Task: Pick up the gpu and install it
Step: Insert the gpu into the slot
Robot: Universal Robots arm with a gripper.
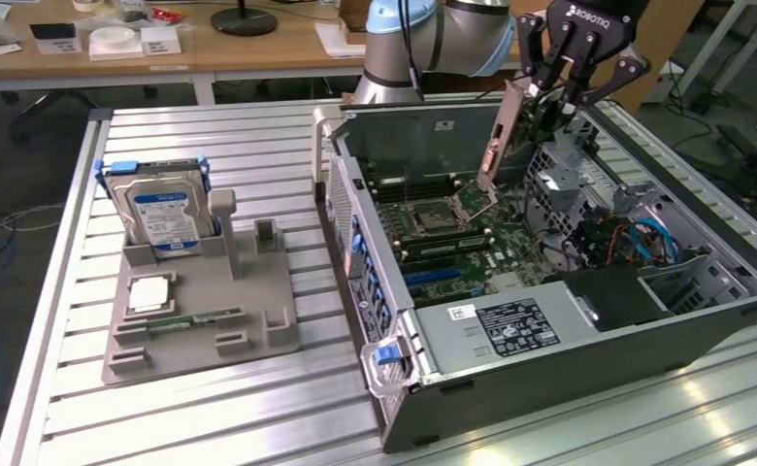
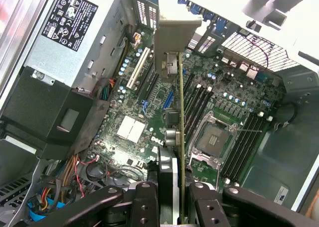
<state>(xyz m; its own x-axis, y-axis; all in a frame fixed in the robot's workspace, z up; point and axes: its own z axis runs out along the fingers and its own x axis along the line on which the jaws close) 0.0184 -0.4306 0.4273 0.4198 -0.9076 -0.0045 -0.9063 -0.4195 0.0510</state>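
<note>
The claw (image 1: 549,102) is clamped on the graphics card (image 1: 493,155), pinching it by its upper edge. The card hangs on end, a little tilted, above the open computer case (image 1: 689,340).

So the pick-up is done. The card is off the worktop (image 1: 223,417) and in the air over the main board (image 1: 476,277). The install is not done. From the wrist view the card shows edge-on, its silver bracket (image 2: 172,43) at the far end. It looks clear of the board and not seated in any slot, though how near its lower edge sits to the slots is hard to judge from these angles.

Now the count:
- **Card, claw, case:** one of each, the case lying on its side with the panel off.
- **On the worktop:** one grey holder (image 1: 197,330) stands to the exterior view's left of the case. It carries one hard drive (image 1: 161,214) stood upright and one thin green memory stick (image 1: 195,318) standing on its long edge.
- **Inside the case:** one power supply box (image 1: 509,325) and one processor socket (image 1: 433,216).
</note>
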